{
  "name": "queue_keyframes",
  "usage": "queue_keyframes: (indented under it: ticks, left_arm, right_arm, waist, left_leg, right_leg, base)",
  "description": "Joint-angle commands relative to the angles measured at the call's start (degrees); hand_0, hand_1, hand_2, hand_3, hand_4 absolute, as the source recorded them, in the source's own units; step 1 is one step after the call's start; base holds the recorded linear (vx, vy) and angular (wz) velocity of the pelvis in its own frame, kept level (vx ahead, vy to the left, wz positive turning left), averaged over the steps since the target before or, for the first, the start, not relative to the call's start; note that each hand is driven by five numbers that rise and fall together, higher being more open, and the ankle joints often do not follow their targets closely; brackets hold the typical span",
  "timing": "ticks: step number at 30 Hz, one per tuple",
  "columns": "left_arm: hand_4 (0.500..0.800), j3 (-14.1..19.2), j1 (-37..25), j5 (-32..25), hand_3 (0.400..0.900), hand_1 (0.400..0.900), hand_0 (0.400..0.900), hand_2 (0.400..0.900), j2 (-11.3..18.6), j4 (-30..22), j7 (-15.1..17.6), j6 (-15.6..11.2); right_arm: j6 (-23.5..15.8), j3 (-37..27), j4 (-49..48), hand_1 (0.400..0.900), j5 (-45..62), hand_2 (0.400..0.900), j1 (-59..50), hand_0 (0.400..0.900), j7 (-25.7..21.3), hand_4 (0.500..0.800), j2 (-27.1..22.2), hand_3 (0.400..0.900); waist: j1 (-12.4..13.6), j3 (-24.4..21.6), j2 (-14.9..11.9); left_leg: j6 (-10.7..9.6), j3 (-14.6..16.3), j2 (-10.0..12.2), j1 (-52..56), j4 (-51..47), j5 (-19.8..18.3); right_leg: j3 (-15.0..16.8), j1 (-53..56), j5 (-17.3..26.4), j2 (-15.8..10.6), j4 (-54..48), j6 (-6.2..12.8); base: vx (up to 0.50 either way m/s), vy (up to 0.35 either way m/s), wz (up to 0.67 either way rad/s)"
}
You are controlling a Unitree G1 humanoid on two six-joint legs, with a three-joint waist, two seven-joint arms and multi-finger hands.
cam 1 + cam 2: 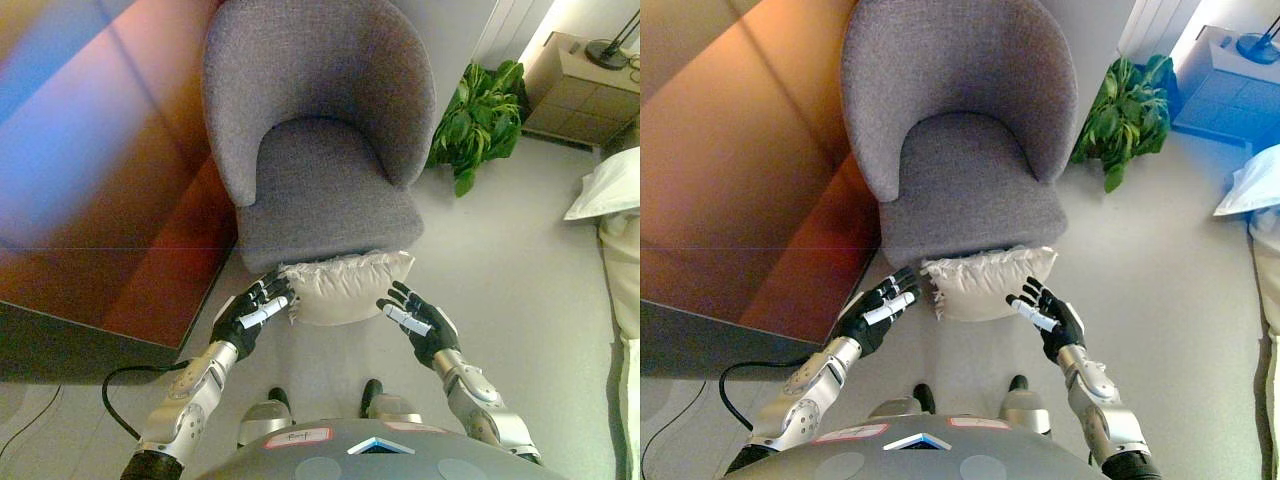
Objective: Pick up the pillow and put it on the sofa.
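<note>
- Lying between the two hands, the pillow (345, 287) is cream-white, plump and rumpled, with a frilled seam along its top edge; it rests on the floor (500, 280), leaning against the front of the grey armchair (320, 130).
- Left hand (255, 312): fingers straight and spread, fingertips just beside the pillow's left end; nothing is gripped.
- Right hand (420, 320): fingers extended and relaxed, just beside the pillow's other end. Contact cannot be confirmed from either view; it holds nothing.
- Armchair seat sits directly beyond both hands, above the pillow.
- Hidden or unclear: the pillow's underside cannot be made out, and its upper edge is partly tucked under the seat front.
- Beyond the right hand, well apart, stands a green plant (480, 120), its pot hidden.
- Further out on that side, white bedding (610, 185) is cut off by the edge.
</note>
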Motion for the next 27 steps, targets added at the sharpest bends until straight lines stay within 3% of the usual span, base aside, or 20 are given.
queue_keyframes:
  ticks: [1,7,27]
  left_arm:
    - [0.8,3.42,-3.09,-2.4,0.9,0.9,0.9,0.9,-0.69,-3.19,-1.49,-6.33]
    - [0.8,3.37,-2.93,-2.8,0.9,0.9,0.9,0.9,-0.63,-3.63,-3.9,-6.7]
    - [0.8,3.66,-2.66,-2.11,0.9,0.9,0.9,0.9,0.11,-3.88,-3.39,-5.59]
  right_arm:
    - [-4.08,-1.18,-4.08,0.9,0.78,0.9,-4.07,0.9,0.08,0.8,-0.99,0.9]
    - [-4.37,-1.25,-3.87,0.9,0.65,0.9,-3.74,0.9,0.78,0.8,-1.22,0.9]
    - [-5.49,-2.42,-4.85,0.9,0.29,0.9,-4.13,0.9,-1.25,0.8,-1.69,0.9]
  waist:
    - [-0.77,-1.37,-0.45]
    - [-0.81,-1.28,-0.47]
    - [-0.8,-0.8,-0.7]
  left_leg:
    - [1.55,2.67,-0.49,1.46,3.38,-3.98]
    - [1.55,2.77,-0.35,1.27,3.78,-4.09]
    - [1.55,2.8,0.14,1.1,4.89,-4.52]
  right_leg:
    - [0.67,0.18,0.03,0.44,-0.02,1.98]
    - [0.74,0.16,-0.06,0.56,-0.02,1.83]
    - [0.9,0.4,-0.48,1.02,-0.02,1.41]
  base:
    - [0.0,0.0,0.0]
    - [0.0,0.0,0.0]
    - [0.01,-0.016,-0.01]
